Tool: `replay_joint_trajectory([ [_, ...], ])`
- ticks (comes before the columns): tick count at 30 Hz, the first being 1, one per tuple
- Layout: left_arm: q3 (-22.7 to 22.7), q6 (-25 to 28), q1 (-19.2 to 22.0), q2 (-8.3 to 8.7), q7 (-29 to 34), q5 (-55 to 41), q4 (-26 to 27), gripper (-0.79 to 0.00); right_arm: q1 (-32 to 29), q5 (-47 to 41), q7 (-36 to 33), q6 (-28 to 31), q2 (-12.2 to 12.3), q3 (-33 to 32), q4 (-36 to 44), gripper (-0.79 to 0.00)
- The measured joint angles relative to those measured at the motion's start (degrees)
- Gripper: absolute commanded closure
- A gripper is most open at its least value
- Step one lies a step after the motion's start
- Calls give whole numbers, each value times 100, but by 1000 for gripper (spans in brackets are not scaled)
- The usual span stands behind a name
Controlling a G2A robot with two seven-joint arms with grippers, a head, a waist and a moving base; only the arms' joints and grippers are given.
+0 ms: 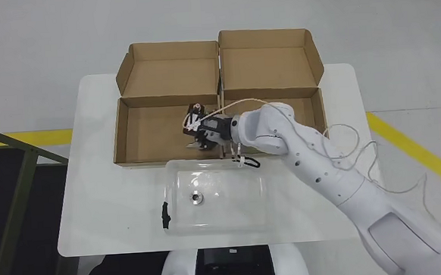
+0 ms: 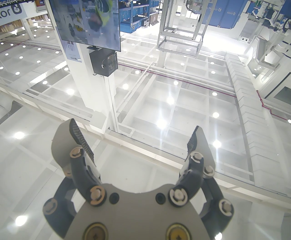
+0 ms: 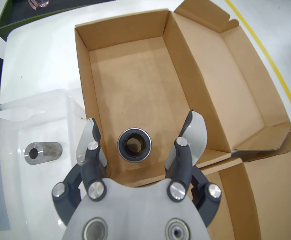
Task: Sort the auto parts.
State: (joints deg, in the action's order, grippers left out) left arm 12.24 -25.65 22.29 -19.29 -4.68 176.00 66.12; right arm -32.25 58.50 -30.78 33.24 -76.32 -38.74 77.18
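The right pincer (image 3: 142, 118) is hanging over the left cardboard box (image 3: 141, 79), close to the corner next to the clear tray (image 1: 178, 216). Its fingers (image 3: 196, 127) are standing wide apart and are holding nothing. A dark ring (image 3: 121, 146) with a shiny edge is lying flat on the box floor, below the gap between the two fingers. A fat metal tube (image 3: 45, 152) is sitting in the clear tray, just beside that box. The left pincer (image 2: 135, 125) is pointing up at the ceiling, also spread wide and gripping nothing. A second box (image 1: 269, 70) is sitting beside the first on the white table (image 1: 102, 183).
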Motion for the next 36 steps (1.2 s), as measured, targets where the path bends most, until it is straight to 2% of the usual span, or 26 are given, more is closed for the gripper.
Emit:
replay_joint_trajectory([
  [11, 0, 0, 0, 0, 0, 0, 0, -785, -1100, 152, -722, 778, 413, -706, 2036, -723],
  [20, 0, 0, 0, 0, 0, 0, 0, -785, -2051, 760, -949, 1144, 658, -952, 3070, -785],
  [26, 0, 0, 0, 0, 0, 0, 0, -785, -2352, 1260, -813, 1245, 705, -803, 3075, -785],
  [36, 0, 0, 0, 0, 0, 0, 0, -785, -2272, 1839, -477, 1157, 625, -359, 2594, -779],
])
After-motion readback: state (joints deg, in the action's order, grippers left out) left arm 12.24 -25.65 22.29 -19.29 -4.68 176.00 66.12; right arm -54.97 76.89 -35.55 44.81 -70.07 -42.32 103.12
